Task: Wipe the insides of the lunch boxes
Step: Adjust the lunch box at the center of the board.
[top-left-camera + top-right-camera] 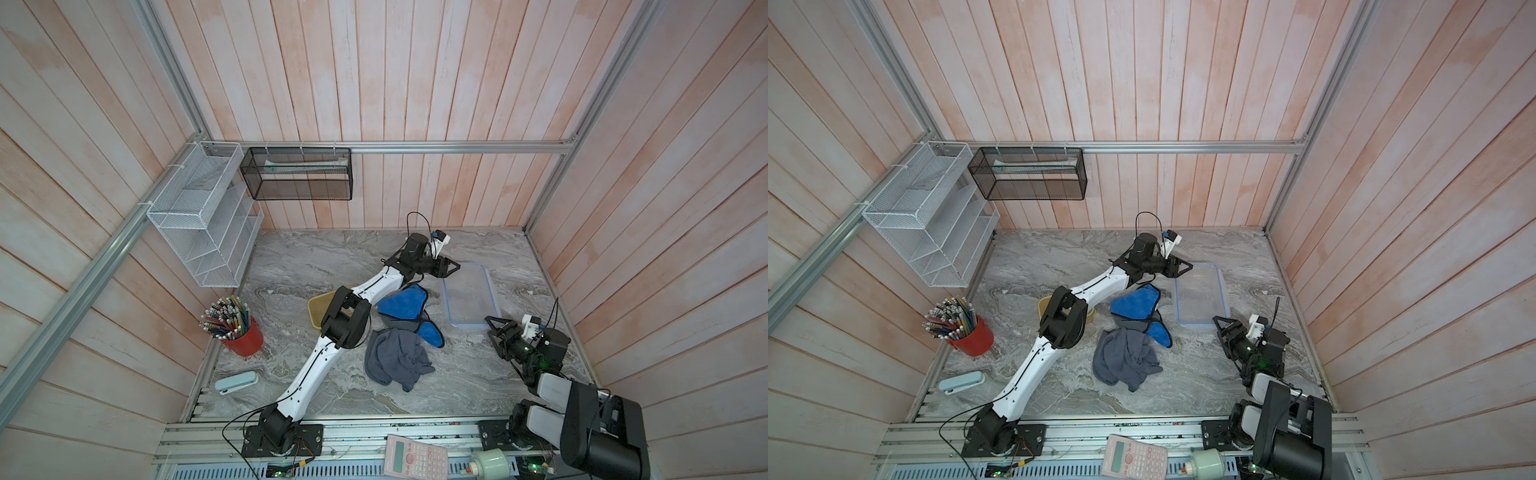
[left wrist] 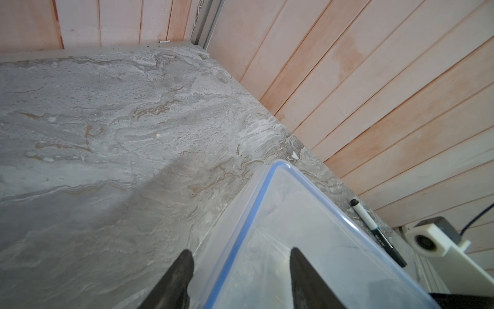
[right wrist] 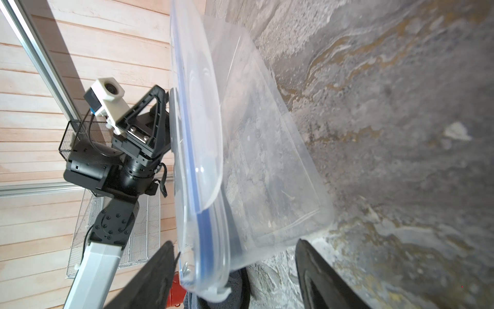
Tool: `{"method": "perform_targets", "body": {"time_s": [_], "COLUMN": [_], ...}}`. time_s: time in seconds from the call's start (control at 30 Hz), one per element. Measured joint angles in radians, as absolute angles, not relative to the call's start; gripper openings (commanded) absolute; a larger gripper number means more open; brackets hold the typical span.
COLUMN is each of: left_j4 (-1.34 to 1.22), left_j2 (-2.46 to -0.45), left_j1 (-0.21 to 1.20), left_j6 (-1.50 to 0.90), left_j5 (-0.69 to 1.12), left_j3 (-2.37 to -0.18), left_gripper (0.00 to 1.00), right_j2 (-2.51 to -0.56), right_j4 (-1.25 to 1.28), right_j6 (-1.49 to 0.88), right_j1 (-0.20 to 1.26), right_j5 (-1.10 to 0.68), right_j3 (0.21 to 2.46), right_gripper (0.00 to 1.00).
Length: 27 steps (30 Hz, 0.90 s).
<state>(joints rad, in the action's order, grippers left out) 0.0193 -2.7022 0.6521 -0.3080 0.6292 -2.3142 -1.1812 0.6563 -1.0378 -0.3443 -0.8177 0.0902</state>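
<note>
Straddling opposite ends of the clear lunch box lying between them on the surface, the left claw and right claw both gape unclenched, gripping nothing, seemingly poised to steady it and lift its blue-rimmed lid for wiping.

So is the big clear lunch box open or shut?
Shut: its blue-rimmed lid covers the clear lunch box. Latched or not, cannot tell.

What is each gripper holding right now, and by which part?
Nothing is gripped yet. The left gripper, jaws open, straddles the far rim of the clear lunch box; the right gripper, jaws open, straddles its near end.
</note>
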Motion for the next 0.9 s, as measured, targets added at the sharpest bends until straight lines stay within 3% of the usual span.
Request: {"method": "perform_targets", "body": {"time_s": [0.27, 0.7, 0.9], "left_j4": [-0.094, -0.226, -0.258], "left_j2": [-2.521, -2.32, -2.274], "left_j1": [0.643, 0.7, 0.73], "left_j6": [-0.318, -0.391, -0.482], "left_j5": [0.6, 0.437, 0.391], "left_j3": [-2.0, -1.673, -1.573], "left_gripper": [0.51, 0.5, 0.55], "right_j2": [-1.285, -1.384, -1.408], "right_j4": [0.686, 0.691, 0.693], "right_j6": [-1.037, -1.001, -0.964], "right_j1": [-0.389, -0.461, -0.52], "right_j5": [-0.809, -0.79, -0.818], "right_j3": [0.145, 0.244, 0.283], "right_gripper": [0.71, 0.74, 0.79]}}
